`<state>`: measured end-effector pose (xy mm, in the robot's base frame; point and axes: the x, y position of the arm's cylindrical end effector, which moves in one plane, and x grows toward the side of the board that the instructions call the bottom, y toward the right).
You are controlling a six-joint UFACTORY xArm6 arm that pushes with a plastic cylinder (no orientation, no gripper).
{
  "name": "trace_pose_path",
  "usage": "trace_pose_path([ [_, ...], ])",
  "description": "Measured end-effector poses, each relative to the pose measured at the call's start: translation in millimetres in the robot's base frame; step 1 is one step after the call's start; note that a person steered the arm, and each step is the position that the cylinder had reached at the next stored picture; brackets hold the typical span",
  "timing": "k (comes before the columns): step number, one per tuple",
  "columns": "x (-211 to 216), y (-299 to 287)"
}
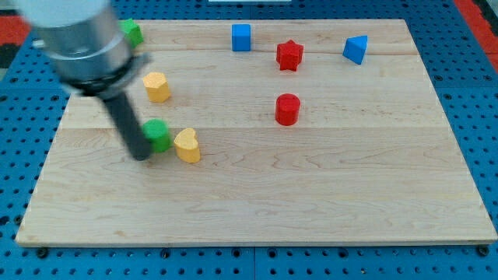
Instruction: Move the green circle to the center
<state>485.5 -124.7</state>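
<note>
The green circle (159, 134) sits at the board's left, close to a yellow heart block (187, 145) on its right. My tip (141, 155) rests on the board just left of the green circle, against its left side. The rod and arm rise toward the view's top left and hide part of the green circle.
A yellow block (156, 86) lies above the green circle. Another green block (132, 32) is at the top left, partly hidden by the arm. A red cylinder (287, 109), a red star (289, 55), a blue cube (242, 36) and a blue block (355, 49) lie toward the top right. The wooden board (327, 194) sits on a blue pegboard.
</note>
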Motion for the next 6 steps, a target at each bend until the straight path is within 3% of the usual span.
trace_pose_path([
  [1,-51.5,69.5],
  [2,-60.5,88.4],
  [5,-51.0,-34.1],
  [6,-58.5,-47.4],
])
